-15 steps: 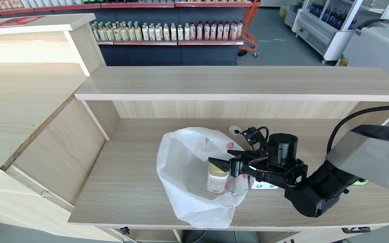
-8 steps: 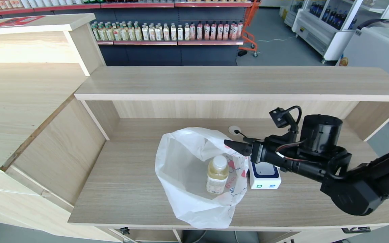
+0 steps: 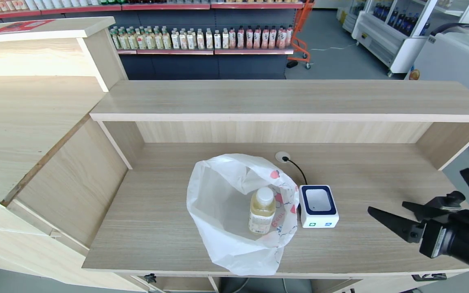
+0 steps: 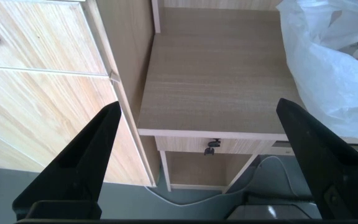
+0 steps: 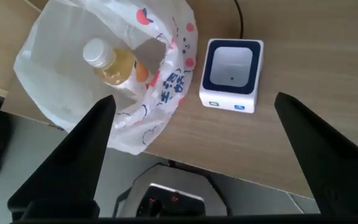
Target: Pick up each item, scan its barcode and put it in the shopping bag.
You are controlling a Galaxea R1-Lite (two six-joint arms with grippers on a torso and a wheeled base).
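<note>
Bottle (image 3: 262, 209): was seen standing upright inside the shopping bag (image 3: 218, 203), white cap up, pale yellow liquid inside, label around the lower body.
Shopping bag: white plastic, was laid open on the counter (image 3: 381, 171) with its mouth spread wide; red print was noted on the rim facing the scanner (image 3: 318, 205); its lower fold was draped to the counter's near edge.
Scanner: white box with a dark-framed window on top, was set just beside the bag on the robot's right; whether the two touched could not be told.
Cable (image 3: 297, 169): black, was run from the scanner's back to a round grommet (image 3: 282, 156) in the counter.
Right gripper (image 3: 386, 206): was held over the counter's near right end, well apart from the scanner; fingers were spread wide, nothing was gripped.
Left gripper (image 4: 197, 102): was held off the counter's near edge, on the bag's left side, above the drawer front; fingers were spread wide, nothing was gripped.
Background: shelves of bottles (image 3: 202, 38) were seen behind the counter.
</note>
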